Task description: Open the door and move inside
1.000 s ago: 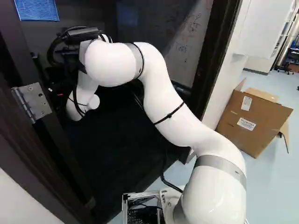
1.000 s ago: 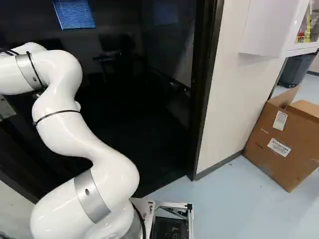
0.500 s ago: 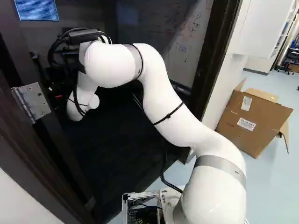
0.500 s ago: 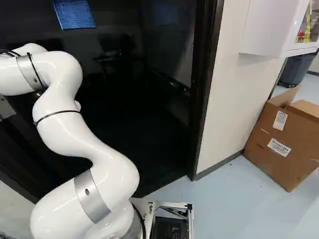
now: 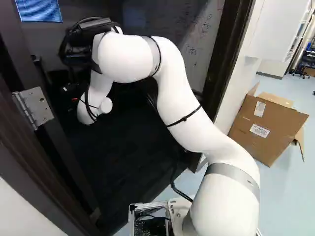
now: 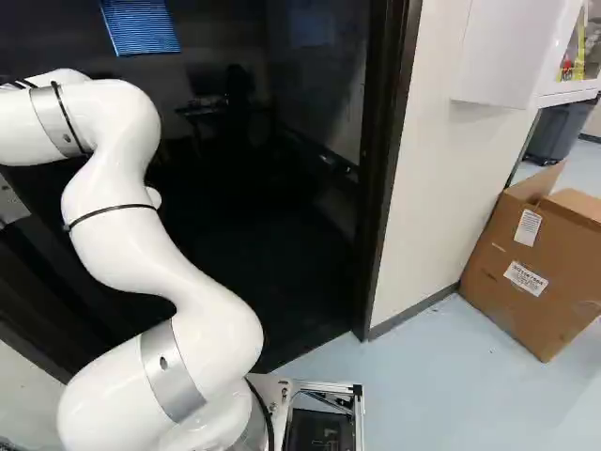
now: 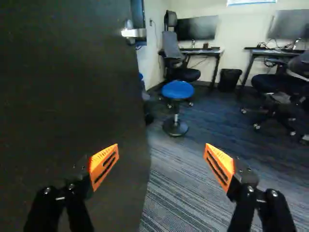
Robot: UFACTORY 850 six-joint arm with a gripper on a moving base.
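Note:
At the upper left of the left base view, my gripper [image 5: 70, 90] is a dark shape beyond the white wrist, its fingers hidden. In the wrist view the gripper [image 7: 161, 162] stands open, nothing between its orange pads. The dark door [image 7: 72, 96] stands ajar, filling the space behind one finger; the other finger faces the opening beside the door's edge. A silver handle [image 7: 134, 33] sits near that edge, well ahead of the gripper and untouched. A metal hinge [image 5: 34, 107] shows in the left base view. Whether a finger touches the door, I cannot tell.
Beyond the opening are a blue stool [image 7: 177, 90], office chairs, desks with monitors, and a waste bin [image 7: 229, 79]. The dark door frame [image 6: 380, 178] borders a white wall [image 6: 441, 178]. A cardboard box [image 6: 540, 263] stands beside that wall.
The upper arm and wrist have shifted slightly up and to the right in the left base view, carrying the gripper along. The base has stayed put.

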